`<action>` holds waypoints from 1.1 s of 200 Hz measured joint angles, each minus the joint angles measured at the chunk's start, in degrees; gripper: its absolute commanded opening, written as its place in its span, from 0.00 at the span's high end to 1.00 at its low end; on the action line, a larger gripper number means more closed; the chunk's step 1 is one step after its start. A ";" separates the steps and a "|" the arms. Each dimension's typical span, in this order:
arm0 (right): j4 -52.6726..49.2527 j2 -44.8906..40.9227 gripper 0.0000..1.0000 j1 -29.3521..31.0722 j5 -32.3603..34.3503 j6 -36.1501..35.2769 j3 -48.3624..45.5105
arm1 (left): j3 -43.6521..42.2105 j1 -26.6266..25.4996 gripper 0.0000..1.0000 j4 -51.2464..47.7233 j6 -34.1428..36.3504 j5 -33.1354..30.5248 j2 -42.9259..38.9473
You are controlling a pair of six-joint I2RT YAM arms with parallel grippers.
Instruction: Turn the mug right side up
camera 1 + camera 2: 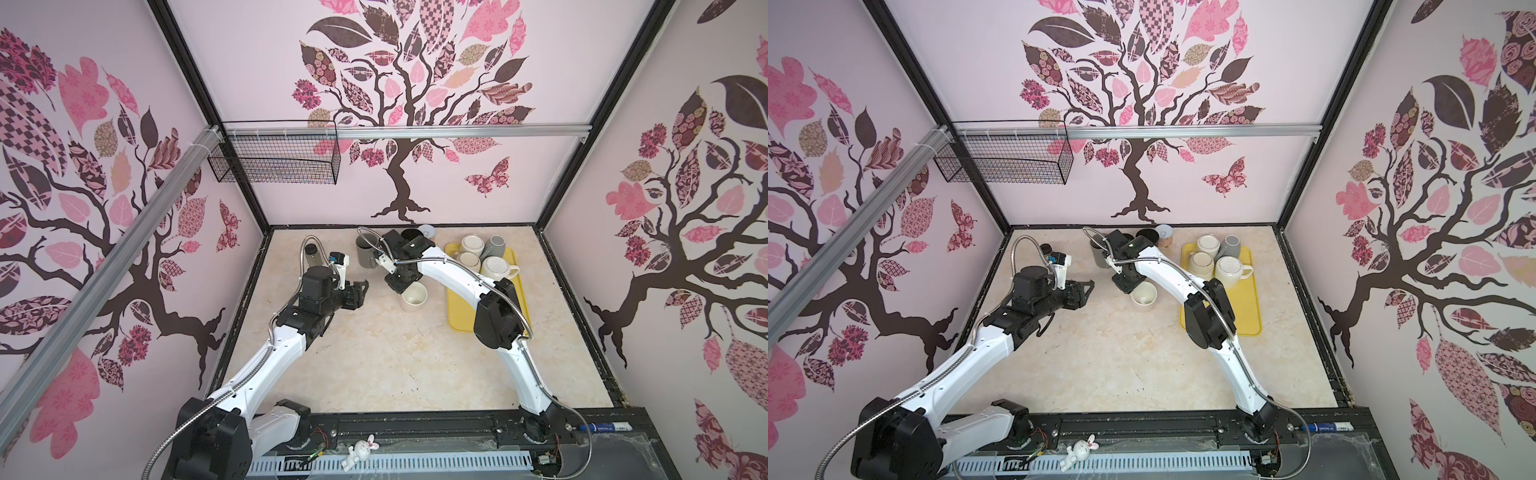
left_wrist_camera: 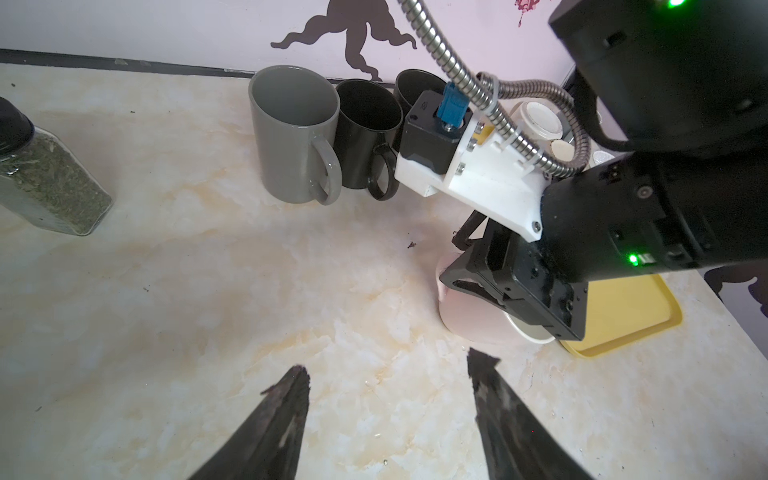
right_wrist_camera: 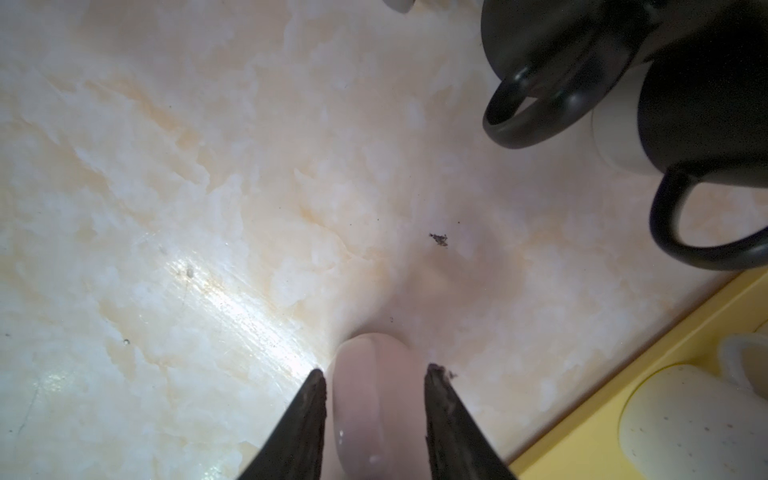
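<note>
Okay, risks first. The table looks slick, so any nudge would likely slide whatever stands on it. The yellow tray has a raised lip just beside the cream mug. A sideways push there could tip the mug over the lip or into the upside-down mugs on the tray.

The right gripper sits over the mug's handle. Its fingers are closed on the handle, one on each side, so it looks clamped rather than let go. If it lets go and pulls out at an angle, a fingertip could catch the handle and drag or topple the mug. A straight lift looks safest.

The left gripper is spread wide and empty, near the mug but apart from it. It is only a hazard if it swings in.

The task mug is tilted over bare table, between the tray and the left gripper, in front of the back row of mugs. It doesn't look righted yet.

Materials:
- **Table:** glossy marble-print top, hard and flat.
- **Tray:** smooth plastic-looking rectangle with rounded corners.
- **Gray mug and black mugs:** tall glazed cylinders with loop handles.
- **Cream mug:** short and rounded, shiny glaze, thick curved handle.
- **Spice jar:** clear and square-sided, holding dried green flakes.
</note>
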 measured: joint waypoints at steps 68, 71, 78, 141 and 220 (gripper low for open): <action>4.66 -5.53 0.51 0.11 -4.13 1.73 -6.14 | 0.00 1.11 0.43 0.26 -1.73 0.90 1.33; 5.03 -6.27 0.51 0.11 -4.26 1.77 -6.80 | 0.00 1.31 0.44 0.33 -1.90 1.11 1.73; 5.79 -8.04 0.51 0.11 -4.74 1.99 -8.39 | 0.02 1.88 0.45 0.55 -2.38 2.01 2.84; 17.33 -28.85 0.54 0.04 -8.87 6.75 -31.32 | 10.21 3.54 0.60 -1.16 -2.12 14.56 21.24; 36.04 -47.36 0.60 0.00 -16.20 19.08 -67.80 | 32.54 -1.33 0.66 -4.26 -0.33 20.44 42.64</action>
